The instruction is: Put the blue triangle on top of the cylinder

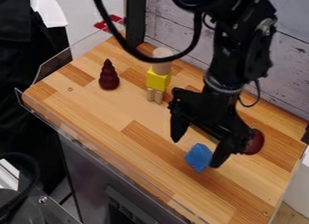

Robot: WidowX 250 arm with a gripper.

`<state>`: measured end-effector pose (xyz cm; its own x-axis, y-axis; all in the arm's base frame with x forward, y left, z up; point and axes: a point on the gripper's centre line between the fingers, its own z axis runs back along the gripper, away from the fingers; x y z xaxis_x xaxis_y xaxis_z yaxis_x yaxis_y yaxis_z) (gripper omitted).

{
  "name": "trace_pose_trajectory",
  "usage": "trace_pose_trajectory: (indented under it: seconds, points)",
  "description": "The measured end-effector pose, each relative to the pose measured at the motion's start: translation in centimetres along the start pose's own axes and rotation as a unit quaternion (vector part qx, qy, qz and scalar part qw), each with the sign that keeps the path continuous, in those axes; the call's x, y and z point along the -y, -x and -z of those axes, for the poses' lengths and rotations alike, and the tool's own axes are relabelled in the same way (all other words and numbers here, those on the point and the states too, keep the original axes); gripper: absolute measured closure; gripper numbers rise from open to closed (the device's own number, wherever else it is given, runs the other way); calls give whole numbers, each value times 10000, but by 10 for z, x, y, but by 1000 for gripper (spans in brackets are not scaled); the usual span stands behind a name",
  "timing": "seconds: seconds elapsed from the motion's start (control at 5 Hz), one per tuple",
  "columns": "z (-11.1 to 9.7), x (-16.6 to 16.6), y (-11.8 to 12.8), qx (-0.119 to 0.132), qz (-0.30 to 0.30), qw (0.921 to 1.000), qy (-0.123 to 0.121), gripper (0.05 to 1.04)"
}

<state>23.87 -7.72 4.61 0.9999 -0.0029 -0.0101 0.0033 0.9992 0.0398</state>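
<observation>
Blue block point(197, 159) on wooden counter point(100, 110), fingers point(222, 154) apart

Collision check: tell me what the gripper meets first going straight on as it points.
The gripper points down, so probably the blue block; depth is unclear, and the wooden tabletop might come first.

cylinder point(162, 60) on block point(157, 81) | cone point(109, 76) left of block | triangle point(198, 158) before block, rightward
</observation>
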Motion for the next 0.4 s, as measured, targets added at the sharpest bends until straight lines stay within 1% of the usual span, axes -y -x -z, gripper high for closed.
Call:
trace_pose_trajectory:
  seconds: [0.4]
  points:
    - [4, 2, -3, 77, 111, 9999, 81, 83]
